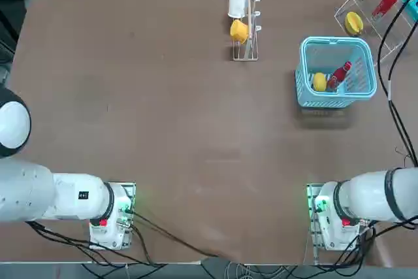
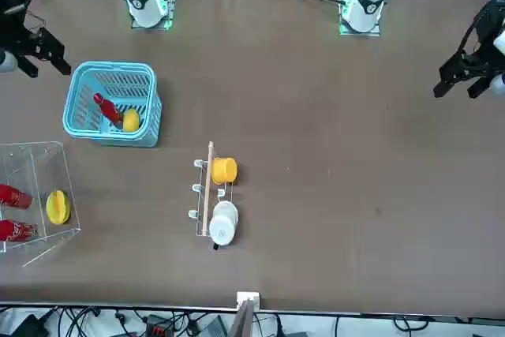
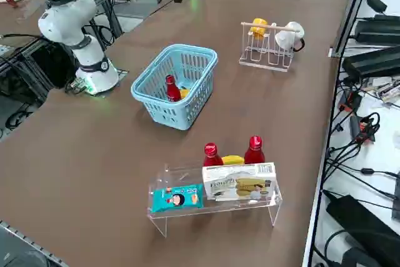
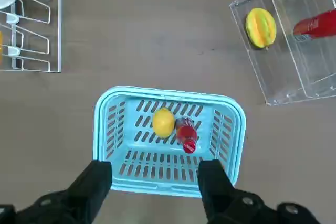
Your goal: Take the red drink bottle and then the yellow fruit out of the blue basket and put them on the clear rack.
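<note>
Blue basket [image 4: 169, 179], landmark: light blue, slotted sides, thick rim, standing on the brown desk [image 1: 170, 122]. Inside the blue basket: one red drink bottle [image 4: 187, 135], small, with a narrow neck and red cap, leaning at a tilt; one yellow fruit [image 4: 163, 122], plain and round, just beside the bottle. Near the blue basket, on the desk: one clear rack [image 3: 215, 207], transparent, apart from it; the rack bears two larger red bottles [image 3: 211, 155] [image 3: 254, 151], one larger yellow fruit with a dark streak [image 4: 261, 27], one white printed box [image 3: 239, 181] and one blue packet [image 3: 177, 198]. On the blue basket's other side, also apart: one peg stand [image 3: 267, 48] with a yellow cup [image 2: 224, 170] and a white cup [image 2: 223, 223]. Above the blue basket: one right gripper [image 4: 155, 174], black, two fingers spread wide apart, nothing between them, touching neither basket nor contents.
</note>
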### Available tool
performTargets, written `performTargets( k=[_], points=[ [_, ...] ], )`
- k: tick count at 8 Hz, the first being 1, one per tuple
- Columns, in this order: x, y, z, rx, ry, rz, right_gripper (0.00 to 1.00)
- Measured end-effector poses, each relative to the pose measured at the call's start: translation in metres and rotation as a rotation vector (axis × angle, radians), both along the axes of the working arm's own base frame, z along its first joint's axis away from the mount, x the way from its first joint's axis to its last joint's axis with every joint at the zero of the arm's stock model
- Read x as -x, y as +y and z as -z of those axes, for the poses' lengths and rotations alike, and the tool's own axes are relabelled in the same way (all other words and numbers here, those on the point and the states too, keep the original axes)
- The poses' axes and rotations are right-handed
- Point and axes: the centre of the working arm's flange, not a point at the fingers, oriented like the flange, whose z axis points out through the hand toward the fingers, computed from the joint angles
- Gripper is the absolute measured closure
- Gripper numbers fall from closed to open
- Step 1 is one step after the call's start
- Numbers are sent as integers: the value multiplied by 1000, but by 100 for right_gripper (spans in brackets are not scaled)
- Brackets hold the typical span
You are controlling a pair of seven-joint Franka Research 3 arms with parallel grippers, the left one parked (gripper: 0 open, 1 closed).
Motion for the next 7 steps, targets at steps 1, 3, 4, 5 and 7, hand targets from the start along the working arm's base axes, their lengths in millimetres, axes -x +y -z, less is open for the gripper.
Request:
performTargets(
  k=[1, 3, 4, 5, 7],
  points=[
    [0, 0, 0, 0, 0, 1, 0],
    [0, 0, 0, -2, 0, 2, 0],
    [0, 1, 0, -6, 0, 3, 0],
    [0, 1, 0, -9, 0, 4, 0],
    [-1, -2, 5, -9, 8, 11, 0]
  ],
)
